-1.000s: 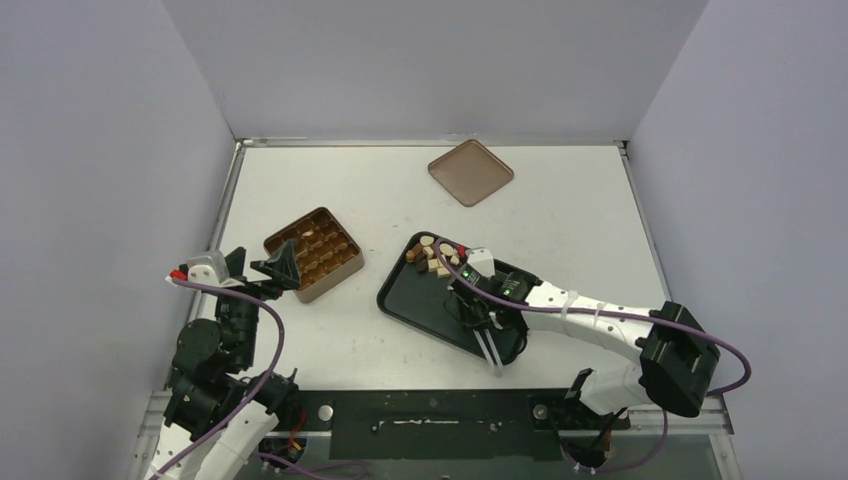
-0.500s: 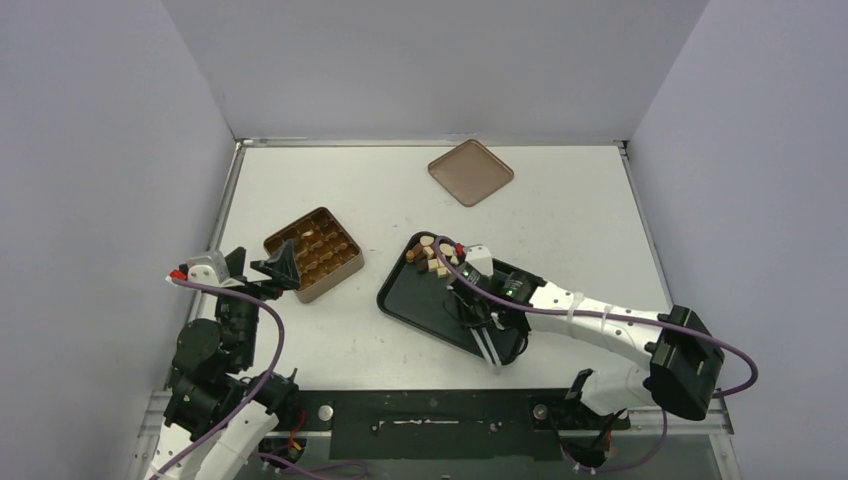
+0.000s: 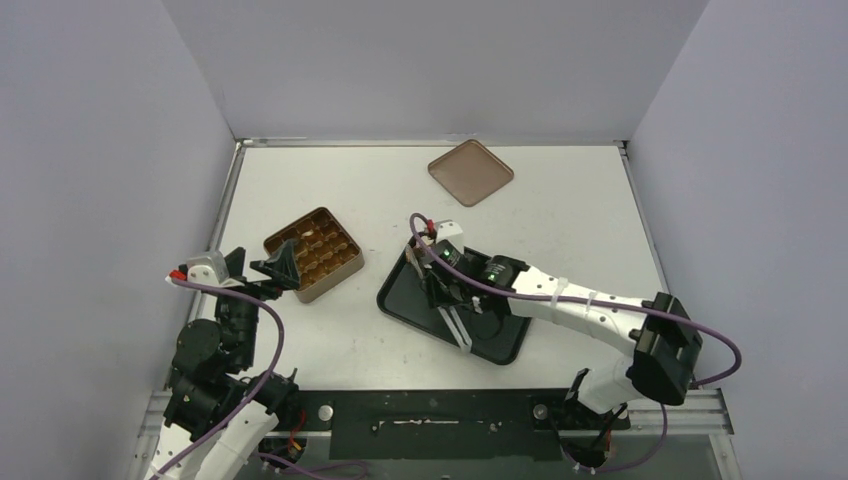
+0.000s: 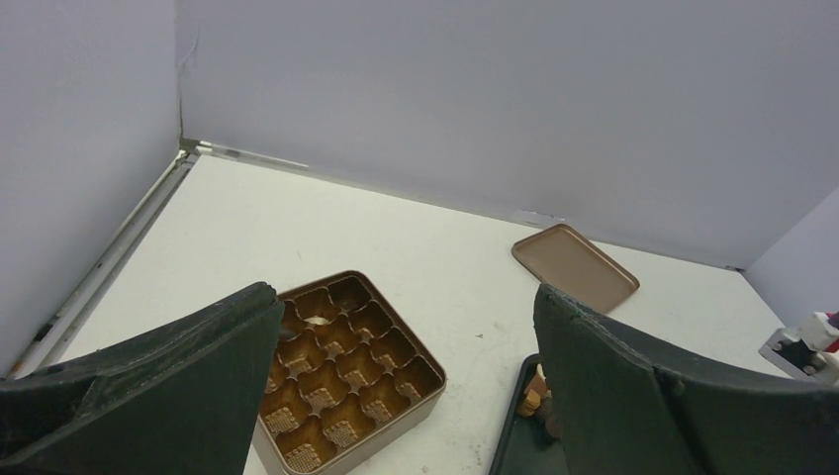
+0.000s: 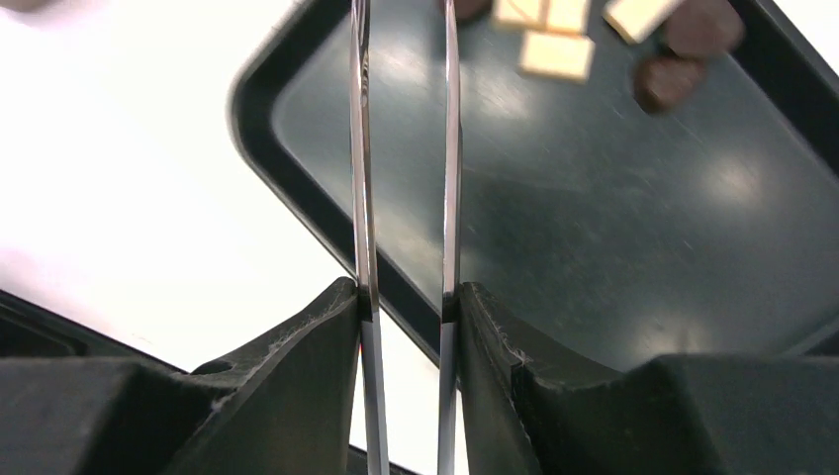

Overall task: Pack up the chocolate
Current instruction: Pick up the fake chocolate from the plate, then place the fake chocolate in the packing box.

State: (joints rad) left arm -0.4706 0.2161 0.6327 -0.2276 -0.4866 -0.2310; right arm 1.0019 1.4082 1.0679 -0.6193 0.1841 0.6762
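Observation:
The chocolate (image 5: 554, 54), cream and dark brown pieces, lies clustered at the far corner of the black tray (image 5: 594, 247). My right gripper (image 5: 406, 297) is shut on metal tongs (image 5: 450, 148), whose two blades run up toward the pieces; their tips are out of the wrist view. From above, the right gripper (image 3: 440, 285) covers most of the cluster. The gold-brown tin (image 3: 313, 253) holds rows of cells, one with a pale piece (image 4: 315, 320). My left gripper (image 4: 406, 297) hangs open just near of the tin, holding nothing.
A flat brown lid (image 3: 470, 172) lies at the back of the table. The tray (image 3: 405, 300) sits right of the tin (image 4: 346, 371), with a strip of white table between them. Grey walls close in the left, back and right.
My right arm has swung left and farther across the tray with the tongs, and now covers the chocolate cluster from above. The left arm has stayed still.

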